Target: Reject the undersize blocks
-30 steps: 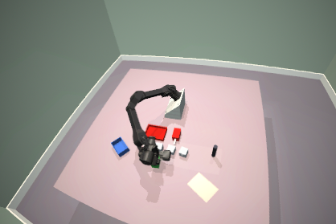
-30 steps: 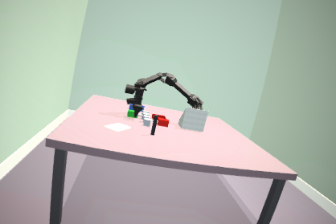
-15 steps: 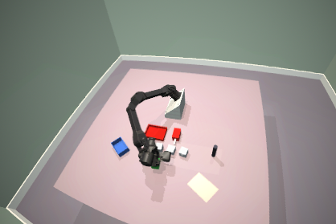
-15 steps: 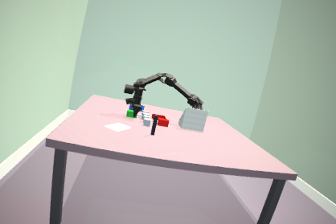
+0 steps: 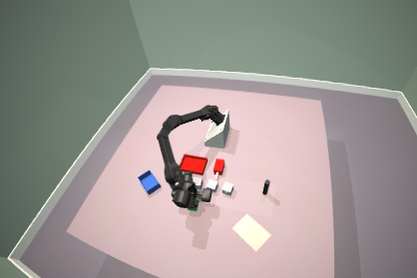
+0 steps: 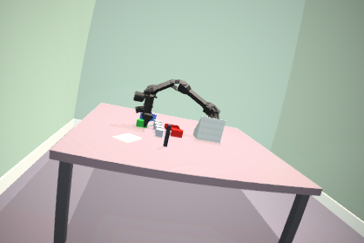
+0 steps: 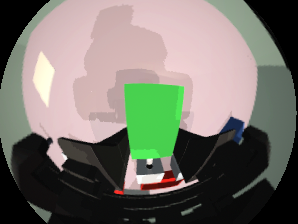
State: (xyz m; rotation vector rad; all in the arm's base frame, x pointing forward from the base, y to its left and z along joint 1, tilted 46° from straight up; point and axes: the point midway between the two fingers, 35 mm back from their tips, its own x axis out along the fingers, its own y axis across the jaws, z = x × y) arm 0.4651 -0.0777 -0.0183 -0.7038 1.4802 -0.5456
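My pincer (image 5: 194, 203) (image 6: 146, 122) (image 7: 149, 125): clenched on green rectangular GO gauge (image 5: 193, 208) (image 6: 140, 123) (image 7: 154, 117) | pale steel blocks (image 5: 227, 188) (image 6: 159, 132) (image 7: 150, 178): gauging apparently underway | red reject tray (image 5: 194, 164) (image 7: 162, 186): no block visible | left: sorting, gauge down, withdrawal

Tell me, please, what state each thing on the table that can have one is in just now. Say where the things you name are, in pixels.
Gripper (image 7: 149, 125): shut on the green gauge.
Green gauge (image 7: 152, 120) (image 6: 140, 123): held between the fingers.
Steel block in the wrist view (image 7: 150, 177): dark hole in the side; whether it is undersize, cannot tell.
Red reject tray (image 5: 194, 164): open-topped, no block visible in it.
Blue tray (image 5: 149, 182): open-topped.
Black cylinder (image 5: 266, 187) (image 6: 167, 136): standing upright.
Pale sheet (image 5: 251, 232) (image 6: 127, 138) (image 7: 44, 79): lying flat.
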